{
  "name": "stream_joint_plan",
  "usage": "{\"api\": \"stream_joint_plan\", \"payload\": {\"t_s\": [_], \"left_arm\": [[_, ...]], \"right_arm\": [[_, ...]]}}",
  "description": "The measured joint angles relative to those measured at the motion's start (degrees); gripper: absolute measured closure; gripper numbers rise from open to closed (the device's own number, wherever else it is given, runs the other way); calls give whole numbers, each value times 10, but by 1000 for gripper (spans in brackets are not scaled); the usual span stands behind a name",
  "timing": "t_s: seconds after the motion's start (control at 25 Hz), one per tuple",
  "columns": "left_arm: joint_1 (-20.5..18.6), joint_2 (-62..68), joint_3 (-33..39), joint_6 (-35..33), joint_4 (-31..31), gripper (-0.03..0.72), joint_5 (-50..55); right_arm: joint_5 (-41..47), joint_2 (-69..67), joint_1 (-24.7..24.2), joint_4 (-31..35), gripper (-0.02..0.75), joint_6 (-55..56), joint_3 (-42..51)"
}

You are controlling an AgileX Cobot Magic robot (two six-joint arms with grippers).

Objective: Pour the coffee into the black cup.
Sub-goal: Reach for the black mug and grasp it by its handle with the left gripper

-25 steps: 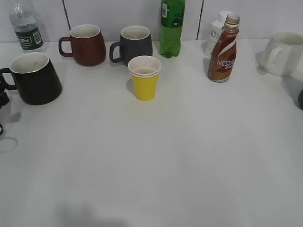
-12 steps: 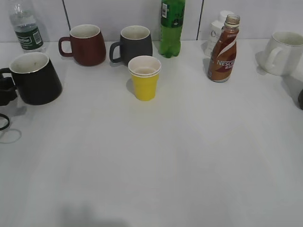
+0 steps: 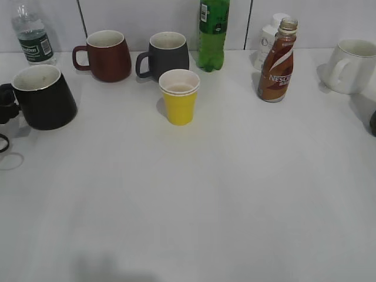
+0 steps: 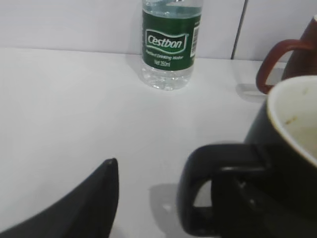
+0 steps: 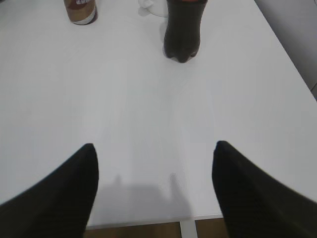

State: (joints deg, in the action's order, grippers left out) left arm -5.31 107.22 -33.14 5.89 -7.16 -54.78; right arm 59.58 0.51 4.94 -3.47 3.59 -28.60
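The black cup (image 3: pixel 44 97) stands at the far left of the table, with its handle pointing left. In the left wrist view the cup (image 4: pixel 292 168) fills the right side and its loop handle (image 4: pixel 208 188) is close in front. My left gripper (image 4: pixel 168 171) is open; one finger (image 4: pixel 79 208) is left of the handle and the other sits at the handle. It shows at the left edge of the exterior view (image 3: pixel 3 123). The coffee bottle (image 3: pixel 277 61) stands uncapped at the back right, its base in the right wrist view (image 5: pixel 79 12). My right gripper (image 5: pixel 154 148) is open and empty over the table's front edge.
A water bottle (image 3: pixel 32 35), a maroon mug (image 3: pixel 107 56), a dark grey mug (image 3: pixel 167 54), a green bottle (image 3: pixel 212 35) and a white bottle (image 3: pixel 267 38) line the back. A yellow paper cup (image 3: pixel 180 97) stands mid-table, a white mug (image 3: pixel 352 66) at the right. A dark bottle (image 5: pixel 182 29) stands ahead of the right gripper.
My left gripper has moved away from the camera along the left edge, up to the black cup's handle. The cup and the bottles have not moved.
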Motion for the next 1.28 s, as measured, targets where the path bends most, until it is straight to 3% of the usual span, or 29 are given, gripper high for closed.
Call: {"api": "stream_joint_plan", "payload": {"t_s": [0.44,1.28], "left_arm": [[-23,21,-25,0,-91,239,2],[-28,65,-87,-1,-102,294,0]], "right_arm": [[0,0,0,0,177,0,0],[0,0,0,0,177,0,0]]}}
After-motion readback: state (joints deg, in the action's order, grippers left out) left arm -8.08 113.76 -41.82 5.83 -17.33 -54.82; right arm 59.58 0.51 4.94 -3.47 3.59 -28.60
